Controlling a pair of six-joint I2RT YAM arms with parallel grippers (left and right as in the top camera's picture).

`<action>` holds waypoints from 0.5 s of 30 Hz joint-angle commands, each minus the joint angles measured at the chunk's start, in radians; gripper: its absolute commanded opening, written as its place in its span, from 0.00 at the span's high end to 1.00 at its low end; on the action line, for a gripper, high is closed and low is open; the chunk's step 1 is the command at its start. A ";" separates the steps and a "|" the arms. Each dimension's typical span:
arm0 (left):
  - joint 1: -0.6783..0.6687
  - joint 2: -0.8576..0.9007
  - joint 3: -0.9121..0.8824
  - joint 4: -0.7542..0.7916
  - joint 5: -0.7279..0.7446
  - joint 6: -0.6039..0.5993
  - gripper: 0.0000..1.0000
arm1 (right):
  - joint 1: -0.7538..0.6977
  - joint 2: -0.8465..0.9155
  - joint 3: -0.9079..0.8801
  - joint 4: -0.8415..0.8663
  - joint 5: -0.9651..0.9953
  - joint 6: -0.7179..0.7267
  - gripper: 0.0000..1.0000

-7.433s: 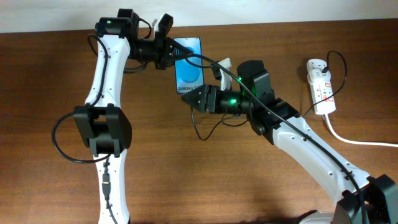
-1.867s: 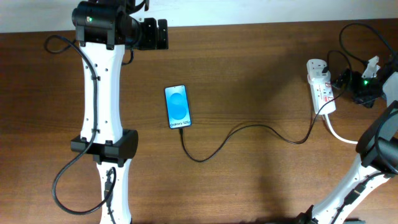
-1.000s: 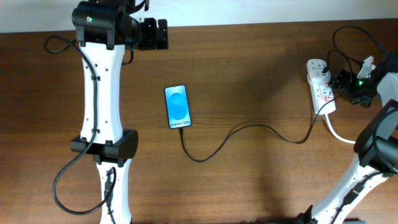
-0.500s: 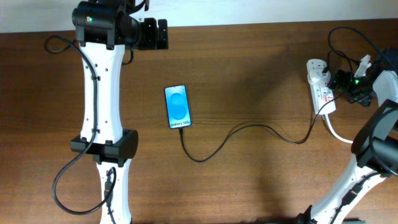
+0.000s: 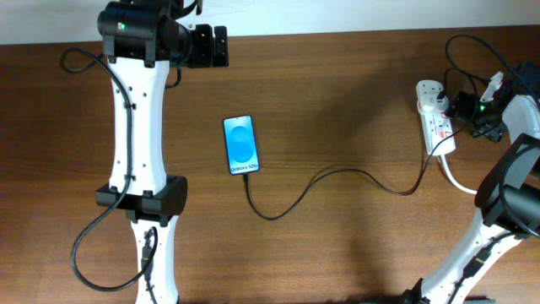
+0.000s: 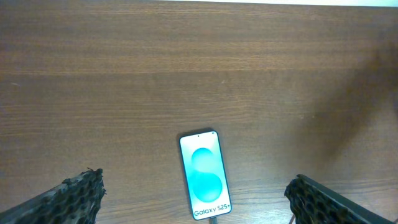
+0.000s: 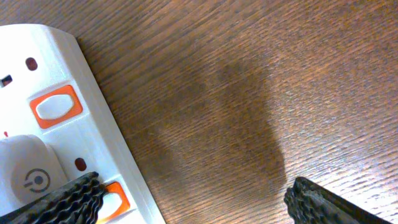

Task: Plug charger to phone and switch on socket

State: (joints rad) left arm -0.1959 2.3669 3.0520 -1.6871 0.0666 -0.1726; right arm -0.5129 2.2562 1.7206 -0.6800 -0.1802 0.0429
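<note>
The right gripper [image 7: 194, 200] hangs with its jaws wide apart, only the two dark fingertips showing in the bottom corners of its wrist view. The tip at 7 o'clock covers part of an orange switch [image 7: 114, 198] on the socket [image 7: 93, 146]; whether it touches the switch cannot be told. A second orange switch [image 7: 57, 107] sits clear at 10 o'clock, so two switches are counted here. A white round plug [image 7: 28, 177] with a power symbol is cut off by the frame's left edge.

From overhead, the one socket lies at 2 o'clock on the table [image 5: 354, 245], with a thick white cord [image 5: 472, 187] leaving toward 4 o'clock. The one charger [image 5: 337, 173] runs from the socket in a loose curve to the bottom edge of the one phone [image 5: 240, 145], just left of centre, screen lit blue. The left wrist view crops the plug joint, so its seating is unclear.

The left gripper [image 5: 213, 46] is also spread open, at 11 o'clock, well apart from the phone.
</note>
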 commanded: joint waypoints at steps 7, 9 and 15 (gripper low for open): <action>0.003 -0.023 0.005 -0.001 -0.004 0.010 0.01 | 0.048 0.042 -0.036 -0.087 -0.018 -0.004 0.02; 0.003 -0.023 0.005 -0.001 -0.004 0.010 0.01 | 0.048 0.042 -0.036 -0.092 -0.018 -0.001 0.02; 0.003 -0.023 0.005 -0.001 -0.004 0.010 0.01 | 0.048 0.042 -0.036 -0.108 -0.017 -0.001 0.02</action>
State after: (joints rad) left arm -0.1959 2.3669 3.0520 -1.6871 0.0666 -0.1726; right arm -0.5117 2.2509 1.7317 -0.7555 -0.1837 0.0746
